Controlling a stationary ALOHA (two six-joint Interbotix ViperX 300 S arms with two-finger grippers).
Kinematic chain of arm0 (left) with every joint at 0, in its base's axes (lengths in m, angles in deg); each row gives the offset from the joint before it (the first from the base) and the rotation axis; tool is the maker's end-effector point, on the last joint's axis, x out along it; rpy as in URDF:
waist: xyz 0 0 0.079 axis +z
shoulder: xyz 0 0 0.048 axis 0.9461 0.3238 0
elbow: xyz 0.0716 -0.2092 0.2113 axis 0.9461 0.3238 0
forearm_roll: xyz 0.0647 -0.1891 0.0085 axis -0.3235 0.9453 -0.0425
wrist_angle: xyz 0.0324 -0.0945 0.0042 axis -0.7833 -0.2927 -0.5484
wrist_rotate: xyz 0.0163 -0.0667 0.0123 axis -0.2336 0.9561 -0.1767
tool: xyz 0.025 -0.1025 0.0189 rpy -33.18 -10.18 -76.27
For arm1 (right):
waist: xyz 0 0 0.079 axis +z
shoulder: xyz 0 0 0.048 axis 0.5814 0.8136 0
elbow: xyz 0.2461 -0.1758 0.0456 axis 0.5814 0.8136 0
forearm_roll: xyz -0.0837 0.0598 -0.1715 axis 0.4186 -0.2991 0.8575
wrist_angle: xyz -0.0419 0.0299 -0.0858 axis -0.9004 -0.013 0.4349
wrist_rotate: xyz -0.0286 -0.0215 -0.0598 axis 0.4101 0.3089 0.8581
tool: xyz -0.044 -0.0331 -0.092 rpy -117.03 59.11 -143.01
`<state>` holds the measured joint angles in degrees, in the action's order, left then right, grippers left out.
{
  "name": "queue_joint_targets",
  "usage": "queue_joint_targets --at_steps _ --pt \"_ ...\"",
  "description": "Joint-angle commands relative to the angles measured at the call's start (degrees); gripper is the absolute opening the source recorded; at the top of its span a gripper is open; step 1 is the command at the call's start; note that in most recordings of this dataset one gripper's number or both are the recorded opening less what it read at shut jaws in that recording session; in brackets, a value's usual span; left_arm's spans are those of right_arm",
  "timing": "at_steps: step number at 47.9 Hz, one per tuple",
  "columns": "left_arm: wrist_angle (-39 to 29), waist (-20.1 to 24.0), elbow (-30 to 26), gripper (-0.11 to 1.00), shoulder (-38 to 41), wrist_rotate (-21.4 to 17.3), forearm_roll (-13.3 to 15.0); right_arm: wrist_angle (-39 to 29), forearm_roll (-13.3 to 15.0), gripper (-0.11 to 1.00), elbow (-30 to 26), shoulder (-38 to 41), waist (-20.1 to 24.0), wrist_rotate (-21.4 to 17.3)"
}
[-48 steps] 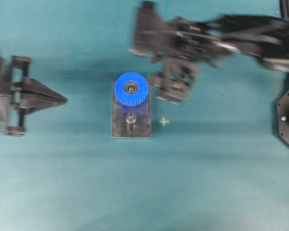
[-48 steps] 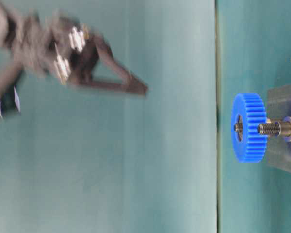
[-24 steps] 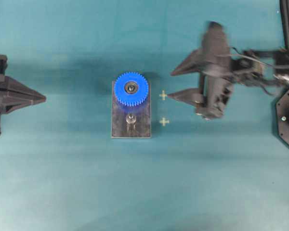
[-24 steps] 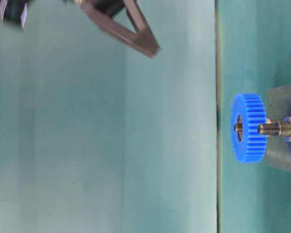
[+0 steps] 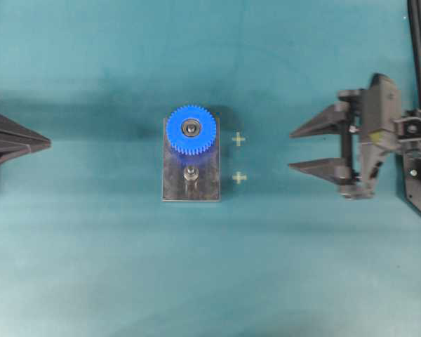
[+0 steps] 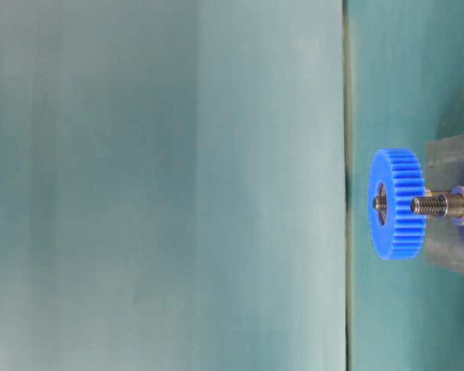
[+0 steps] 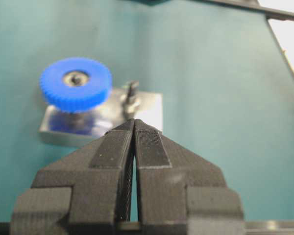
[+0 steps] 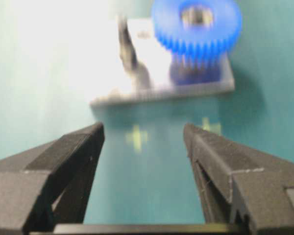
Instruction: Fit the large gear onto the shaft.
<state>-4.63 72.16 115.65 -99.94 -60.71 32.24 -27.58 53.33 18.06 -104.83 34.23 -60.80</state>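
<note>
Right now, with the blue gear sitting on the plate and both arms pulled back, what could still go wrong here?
The bright blue plastic toothed gear sits on one peg of the grey metal plate, overhanging its edge; a passing arm could clip the teeth. From above I cannot tell if it is fully seated, so it might ride high. The second bare silver peg stands close beside the gear. The open right gripper and shut left gripper are both well clear.

Teal table [image 5: 91, 267]; grey plate [image 5: 175, 186] on it

Lg gear [image 5: 191, 130] on shaft, plate [image 5: 209, 184]
</note>
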Motion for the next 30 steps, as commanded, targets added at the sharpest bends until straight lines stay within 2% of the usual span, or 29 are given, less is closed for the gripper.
queue_joint_targets --at_steps 1,13,21,26,30 --pt "-0.7 0.4 0.4 0.00 -0.8 -1.0 -0.2 1.8 -0.1 0.72 1.8 -3.0 0.2 -0.5" --pt "-0.5 0.5 5.7 0.00 -2.5 -1.8 -0.2 2.7 0.1 0.72 10.0 -19.2 -0.1 -0.6" --pt "7.6 0.9 9.3 0.00 -4.8 -2.3 -0.2 -1.1 0.1 0.72 15.8 -31.1 2.1 -2.9" --pt "11.7 1.1 11.4 0.00 -6.0 -2.3 -0.2 -5.2 0.5 0.72 17.7 -35.2 3.1 -4.7" --pt "12.7 1.1 12.9 0.00 -6.2 -1.5 -0.2 -5.8 1.1 0.72 18.3 -37.3 3.1 -5.8"
